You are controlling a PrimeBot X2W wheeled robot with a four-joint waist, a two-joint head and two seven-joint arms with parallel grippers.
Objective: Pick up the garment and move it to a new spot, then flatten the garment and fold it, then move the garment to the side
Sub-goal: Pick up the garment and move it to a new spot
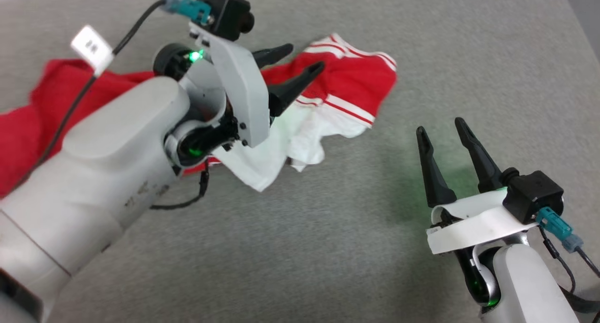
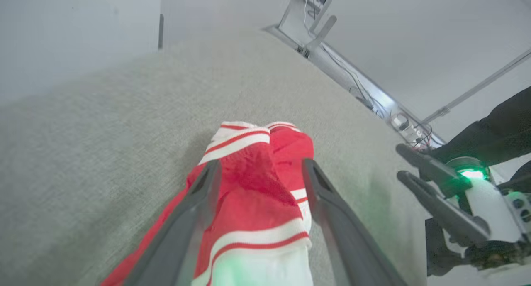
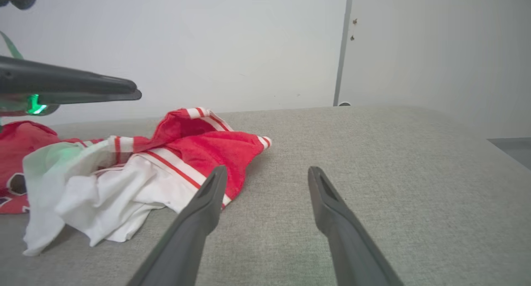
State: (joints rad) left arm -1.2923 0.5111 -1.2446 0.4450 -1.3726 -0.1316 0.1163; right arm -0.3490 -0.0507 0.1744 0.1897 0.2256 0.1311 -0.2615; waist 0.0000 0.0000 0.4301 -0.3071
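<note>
The garment (image 1: 347, 79), red with white sleeves and red-and-white striped trim, lies crumpled on the grey surface at the upper left. My left gripper (image 1: 306, 56) hovers just over its striped end, open, with nothing in its fingers. In the left wrist view the garment (image 2: 253, 182) shows between and below the spread fingers of the left gripper (image 2: 261, 165). My right gripper (image 1: 440, 126) stands open over bare surface to the garment's right. In the right wrist view the right gripper (image 3: 267, 169) points past the garment (image 3: 195, 145), whose white sleeve lies bunched at the near left.
The grey fabric-covered table (image 1: 328, 248) spreads wide to the front and right of the garment. Its far right edge (image 1: 581, 27) meets darker floor. A pale wall (image 3: 207, 41) stands behind the table, and a metal frame with cables (image 2: 373, 95) lies beyond one edge.
</note>
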